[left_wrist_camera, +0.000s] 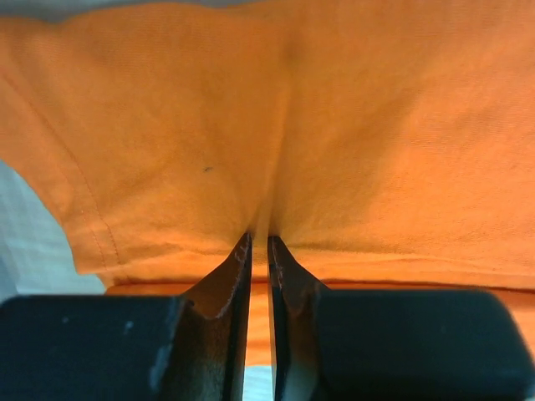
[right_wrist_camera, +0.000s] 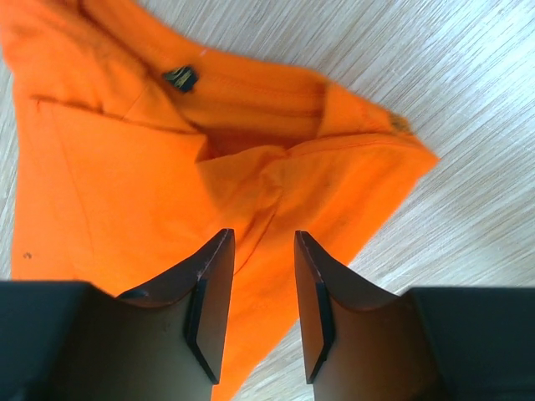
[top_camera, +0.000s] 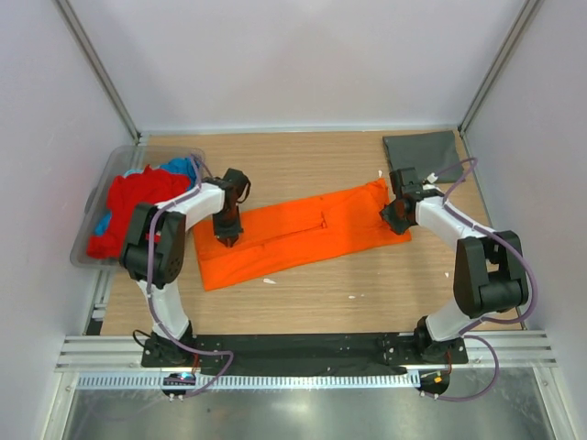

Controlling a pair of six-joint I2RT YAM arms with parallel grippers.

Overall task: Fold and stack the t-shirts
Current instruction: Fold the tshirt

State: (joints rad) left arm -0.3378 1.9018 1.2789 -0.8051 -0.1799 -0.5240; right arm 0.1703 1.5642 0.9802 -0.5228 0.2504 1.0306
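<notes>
The bright orange t-shirt (top_camera: 303,234) lies as a long folded strip across the middle of the table. My left gripper (top_camera: 227,236) is at its left end, and in the left wrist view its jaws (left_wrist_camera: 259,238) are shut on a pinch of orange cloth (left_wrist_camera: 376,125). My right gripper (top_camera: 394,218) hovers at the strip's right end by the collar. In the right wrist view it (right_wrist_camera: 263,236) stands open, jaws apart over the orange cloth (right_wrist_camera: 109,192) without pinching it. A dark grey t-shirt (top_camera: 424,154) lies folded at the back right.
A clear plastic tub (top_camera: 110,170) at the left edge holds a red t-shirt (top_camera: 138,197) and a blue one (top_camera: 179,168). Bare wooden tabletop (top_camera: 312,293) shows in front of the orange strip. White walls and metal posts close in the back and sides.
</notes>
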